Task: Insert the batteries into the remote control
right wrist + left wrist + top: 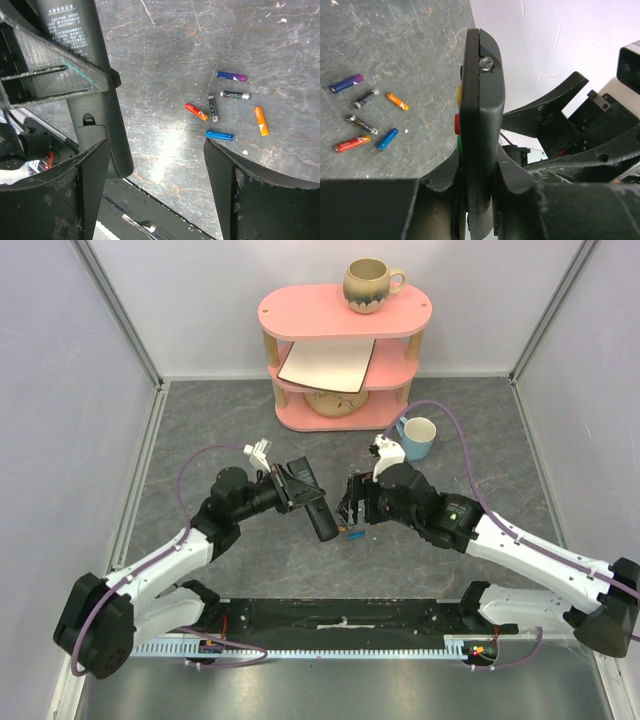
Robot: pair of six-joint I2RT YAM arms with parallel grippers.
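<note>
Left gripper (476, 175) jaws clench a slim black rectangular remote control (482, 125), edge-on at frame centre. Right gripper (157, 150) is spread wide, empty. Six small coloured cylindrical batteries (219, 135) lie loose on the grey table (175, 50), right of frame; the overhead view mostly hides them.

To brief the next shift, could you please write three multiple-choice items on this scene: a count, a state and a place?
1. How many small cylindrical batteries lie on the grey stone-patterned table? A four; B six; C eight.
2. How does the black right gripper stand? A open; B shut on a battery; C shut on nothing.
3. Where is the slim black plastic remote control? A in the right gripper; B flat on the table; C in the black left gripper.
Answers: B, six show; A, jaws wide apart; C, its jaws pinch it.
</note>
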